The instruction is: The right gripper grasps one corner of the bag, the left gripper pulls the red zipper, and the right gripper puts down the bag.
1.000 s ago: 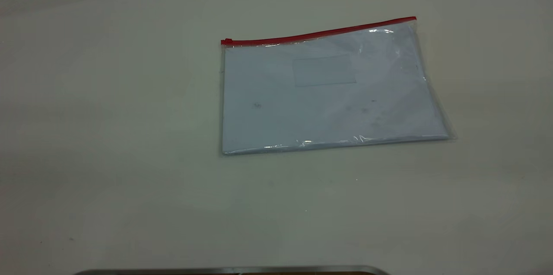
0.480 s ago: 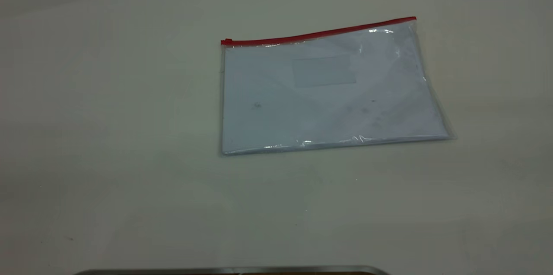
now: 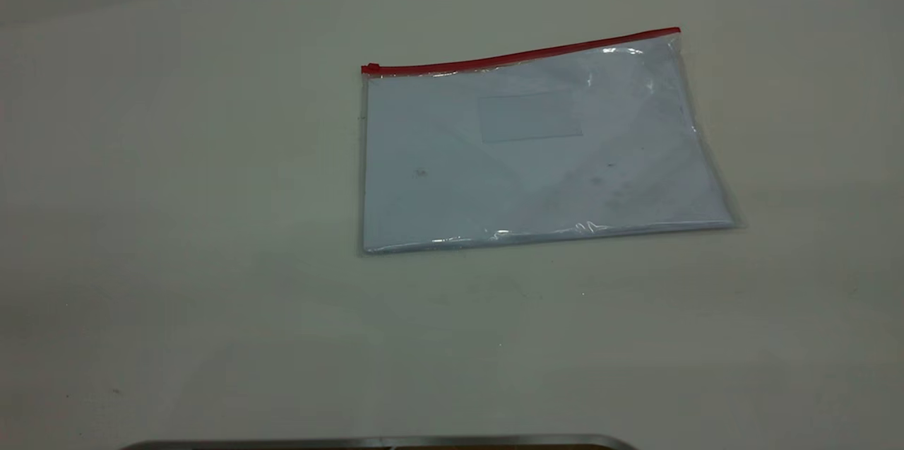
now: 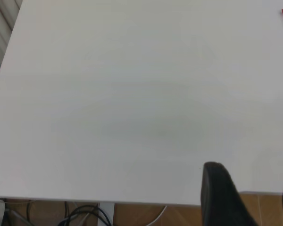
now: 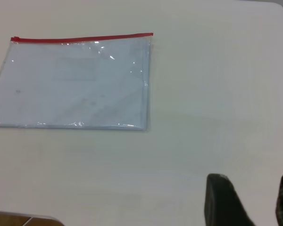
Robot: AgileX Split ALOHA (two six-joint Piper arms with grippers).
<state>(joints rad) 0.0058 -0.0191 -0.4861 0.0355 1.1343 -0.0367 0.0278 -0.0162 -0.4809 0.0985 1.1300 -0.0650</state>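
A pale, off-white table [image 3: 212, 224] fills the room's middle, its surface plain with a few faint specks. Lying flat on it, toward the far right, is a clear plastic bag [image 3: 537, 153] with white paper inside. The bag's red zipper [image 3: 522, 54] runs along its far edge, the slider [image 3: 370, 68] sitting at the left end. The bag rests askew to the table's edge

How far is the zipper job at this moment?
The bag lies flat on the table, its red zipper slider at one end. The left pincer and right pincer are open, clear of it. Nothing is in hand; this fits before grasping or after putting down.
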